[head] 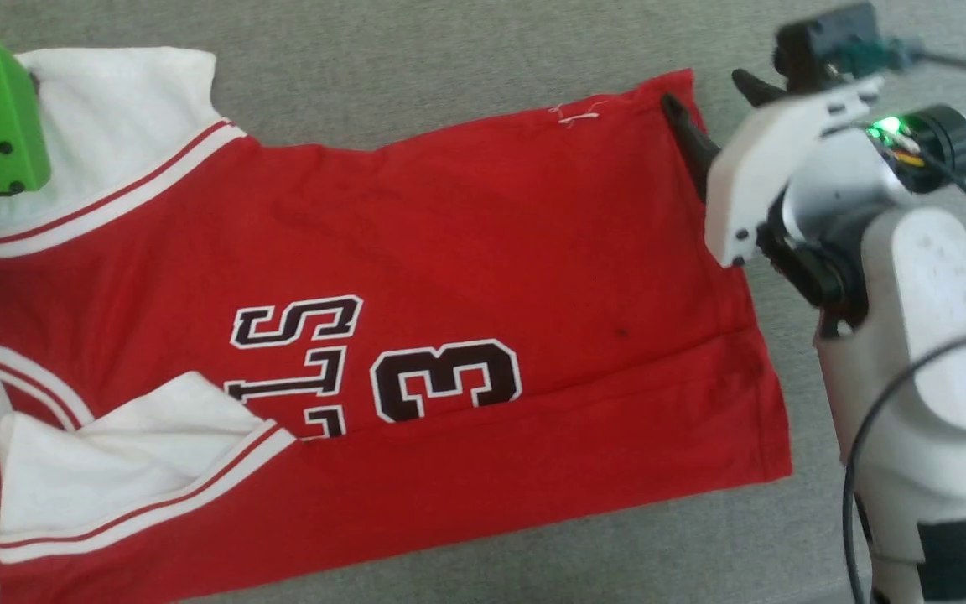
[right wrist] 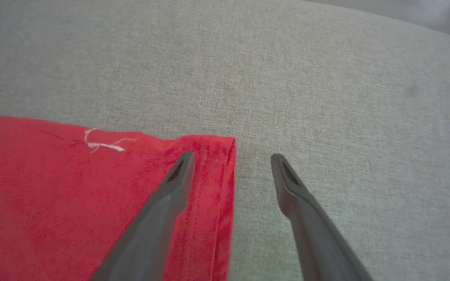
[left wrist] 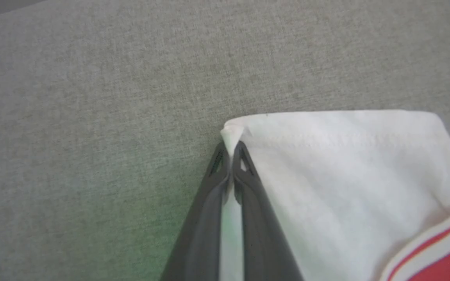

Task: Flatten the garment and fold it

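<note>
Left wrist view: the left gripper [left wrist: 231, 150] is clenched on a white sleeve corner of the garment [left wrist: 346, 175], and the rest of the sleeve spreads to the right of its fingers. Right wrist view: the right gripper [right wrist: 233, 160] is spread apart, straddling the red hem corner. One finger is over the cloth, the other over the grey fabric surface [right wrist: 346, 78].
</note>
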Robot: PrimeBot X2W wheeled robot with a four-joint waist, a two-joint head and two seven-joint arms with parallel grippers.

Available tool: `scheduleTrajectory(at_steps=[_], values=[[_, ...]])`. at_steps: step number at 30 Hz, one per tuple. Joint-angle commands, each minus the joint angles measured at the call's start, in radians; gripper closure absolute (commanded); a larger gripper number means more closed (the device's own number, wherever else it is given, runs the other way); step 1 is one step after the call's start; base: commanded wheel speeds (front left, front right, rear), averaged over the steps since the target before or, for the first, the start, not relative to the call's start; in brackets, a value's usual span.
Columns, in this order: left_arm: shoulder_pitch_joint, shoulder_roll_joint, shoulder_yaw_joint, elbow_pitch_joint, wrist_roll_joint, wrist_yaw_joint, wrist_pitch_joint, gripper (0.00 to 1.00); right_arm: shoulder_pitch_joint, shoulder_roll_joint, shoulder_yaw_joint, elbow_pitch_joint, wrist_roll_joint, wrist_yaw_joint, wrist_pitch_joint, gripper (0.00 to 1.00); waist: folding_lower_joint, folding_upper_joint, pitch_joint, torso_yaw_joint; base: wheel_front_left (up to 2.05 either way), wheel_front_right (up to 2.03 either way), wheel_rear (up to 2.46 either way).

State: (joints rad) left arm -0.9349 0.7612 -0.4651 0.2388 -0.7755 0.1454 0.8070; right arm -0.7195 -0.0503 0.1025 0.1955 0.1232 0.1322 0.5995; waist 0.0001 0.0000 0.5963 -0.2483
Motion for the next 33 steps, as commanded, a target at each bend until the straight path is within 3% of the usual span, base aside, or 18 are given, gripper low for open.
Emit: scheduleTrajectory(at_steps=[1,6,7,8,10,11,16,22,27,33], values=[[0.013,-0.016,-0.014,0.013,-0.002,-0.006,0.0,1.0,-0.033,0.0,0.004,0.015,-0.008,-0.002,0.046,0.0,-0.0001,0.0,0.017,0.02,0.0,0.0,0.0],[-0.02,-0.037,-0.024,0.02,0.007,-0.027,-0.024,1.0,-0.126,0.0,0.014,0.082,-0.014,-0.002,0.21,0.0,-0.0001,0.0,0.043,0.048,0.0,0.0,0.0],[-0.025,-0.042,-0.025,0.023,0.008,-0.031,-0.032,1.0,-0.138,0.0,0.009,0.1,-0.013,-0.002,0.244,0.12,-0.0001,0.0,0.046,0.054,0.0,0.0,0.0],[-0.027,-0.047,-0.025,0.027,0.008,-0.034,-0.039,1.0,-0.146,0.0,0.007,0.115,-0.014,-0.002,0.273,0.51,-0.0001,0.0,0.047,0.057,0.0,0.0,0.0],[-0.029,-0.058,-0.028,0.036,0.006,-0.041,-0.054,1.0,-0.159,0.0,-0.006,0.141,-0.014,-0.002,0.332,0.79,-0.0001,0.0,0.046,0.065,0.0,0.0,0.0],[-0.028,-0.065,-0.029,0.04,0.006,-0.046,-0.066,1.0,-0.162,0.0,-0.014,0.149,-0.015,-0.002,0.357,1.0,-0.0001,0.0,0.042,0.069,0.0,0.0,0.0],[-0.009,-0.072,-0.041,0.057,0.028,-0.088,-0.159,1.0,-0.137,0.0,-0.024,0.129,-0.002,-0.002,0.356,1.0,-0.0001,0.0,-0.002,0.084,0.0,0.0,0.0],[0.099,-0.081,-0.015,0.015,0.041,-0.133,-0.407,1.0,-0.024,-0.011,-0.034,0.042,0.026,-0.002,0.148,1.0,-0.0001,0.0,-0.11,0.115,0.0,0.0,0.0],[0.276,-0.087,0.034,-0.057,0.005,-0.128,-0.592,1.0,0.118,-0.034,-0.042,-0.019,0.059,-0.002,-0.016,1.0,-0.0001,0.0,-0.218,0.144,0.0,0.0,0.0],[0.53,-0.077,0.085,-0.178,-0.047,-0.086,-0.721,1.0,0.28,-0.048,-0.065,-0.063,0.081,-0.002,-0.148,1.0,-0.0001,0.0,-0.326,0.175,0.0,0.0,0.0]])
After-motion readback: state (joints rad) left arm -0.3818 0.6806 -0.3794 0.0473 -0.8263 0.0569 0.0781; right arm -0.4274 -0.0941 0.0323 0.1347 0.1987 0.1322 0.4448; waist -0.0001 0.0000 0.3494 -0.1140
